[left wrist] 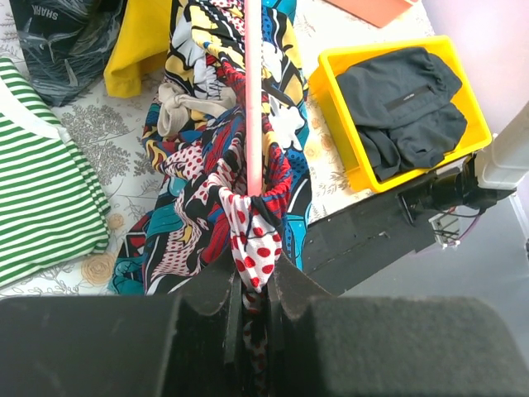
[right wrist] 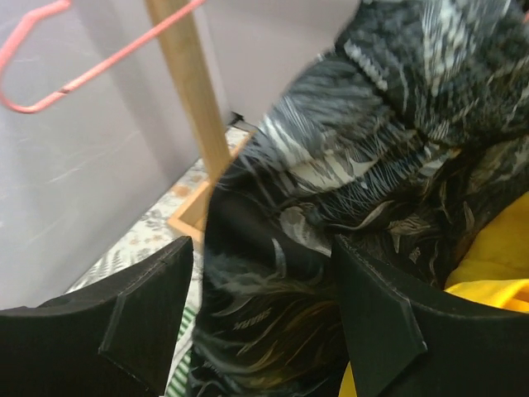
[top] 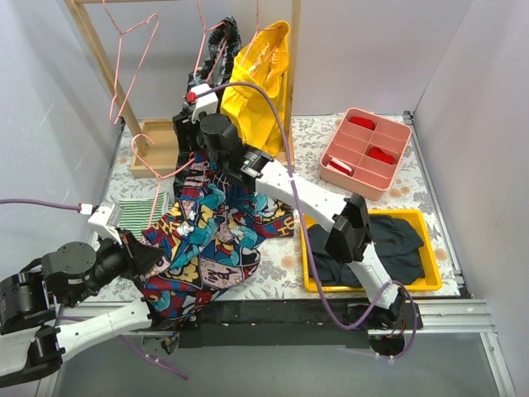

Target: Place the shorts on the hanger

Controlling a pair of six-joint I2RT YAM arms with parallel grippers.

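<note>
The comic-print shorts (top: 216, 227) hang from my left gripper above the table and also fill the left wrist view (left wrist: 207, 157). A pink wire hanger (top: 157, 169) is at their far left edge, its hook by the wooden box. Its straight bar (left wrist: 253, 99) runs over the cloth in the left wrist view. My left gripper (top: 157, 258) (left wrist: 254, 285) is shut on a red-dotted fold of the shorts at their near left corner. My right gripper (top: 188, 136) (right wrist: 264, 331) is open at the rack, its jaws either side of the hanging black-grey garment (right wrist: 372, 165).
A yellow garment (top: 260, 74) hangs on the wooden rack (top: 103, 58) with spare pink hangers (top: 124, 66). A green-striped cloth (top: 136, 211) lies left. A yellow bin (top: 430, 248) of dark clothes stands right, a pink compartment tray (top: 335, 172) behind it.
</note>
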